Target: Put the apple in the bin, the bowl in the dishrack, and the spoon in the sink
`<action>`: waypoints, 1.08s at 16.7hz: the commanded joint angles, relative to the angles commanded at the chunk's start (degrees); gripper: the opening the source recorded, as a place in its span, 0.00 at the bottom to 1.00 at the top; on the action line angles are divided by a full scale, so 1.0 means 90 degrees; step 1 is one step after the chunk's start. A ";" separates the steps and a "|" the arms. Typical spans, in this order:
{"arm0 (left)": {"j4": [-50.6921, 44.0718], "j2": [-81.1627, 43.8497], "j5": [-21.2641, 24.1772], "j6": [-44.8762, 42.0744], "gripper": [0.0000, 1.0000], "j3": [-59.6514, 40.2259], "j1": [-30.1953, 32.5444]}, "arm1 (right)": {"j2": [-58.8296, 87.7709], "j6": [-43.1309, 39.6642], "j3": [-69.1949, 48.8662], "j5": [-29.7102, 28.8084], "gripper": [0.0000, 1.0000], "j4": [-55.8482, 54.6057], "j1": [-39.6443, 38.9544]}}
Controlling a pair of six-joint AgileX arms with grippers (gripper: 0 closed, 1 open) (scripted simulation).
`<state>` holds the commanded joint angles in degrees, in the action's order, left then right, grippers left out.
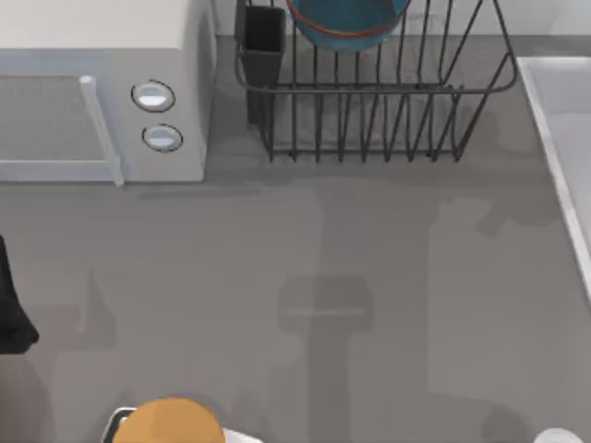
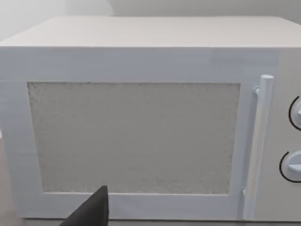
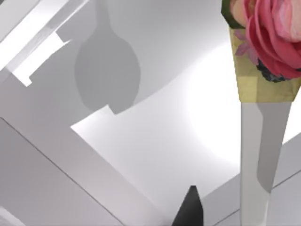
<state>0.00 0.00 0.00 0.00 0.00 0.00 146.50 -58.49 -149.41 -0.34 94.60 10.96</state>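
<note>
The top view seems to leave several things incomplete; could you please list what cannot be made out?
- Bowl in the dishrack: cut by the top view's upper edge.
- Sink: cut by the right edge.
- Orange-yellow round thing: cut by the bottom edge.
- Left claw, left wrist view: one dark fingertip shows; opening unclear.

grey table [image 1: 369, 277], microwave [image 1: 102, 92], dishrack [image 1: 369, 120], sink [image 1: 563, 138]

I see a grey table [image 1: 369, 277] crossed by soft shadows, with a white microwave [image 1: 102, 92] at its far left against a pale wall [image 2: 188, 7].
</note>
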 joint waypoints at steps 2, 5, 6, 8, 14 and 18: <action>0.0000 0.0000 0.0000 0.0000 1.00 0.0000 0.0000 | 0.0573 0.0203 -0.0866 -0.0017 0.00 0.0190 -0.0145; 0.0000 0.0000 0.0000 0.0000 1.00 0.0000 0.0000 | 0.1101 0.0425 -0.1675 -0.0039 0.00 0.0355 -0.0295; 0.0000 0.0000 0.0000 0.0000 1.00 0.0000 0.0000 | 0.1190 0.0468 -0.1810 -0.0043 0.00 0.0379 -0.0323; 0.0000 0.0000 0.0000 0.0000 1.00 0.0000 0.0000 | 0.1241 0.0493 -0.1882 -0.0046 0.00 0.0389 -0.0338; 0.0000 0.0000 0.0000 0.0000 1.00 0.0000 0.0000 | 0.1444 0.0476 -0.2123 -0.0047 0.00 0.0488 -0.0318; 0.0000 0.0000 0.0000 0.0000 1.00 0.0000 0.0000 | 0.2243 0.0433 -0.3349 -0.0058 0.00 0.0897 -0.0338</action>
<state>0.00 0.00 0.00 0.00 0.00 0.00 166.68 -54.59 -179.55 -0.86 102.67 7.92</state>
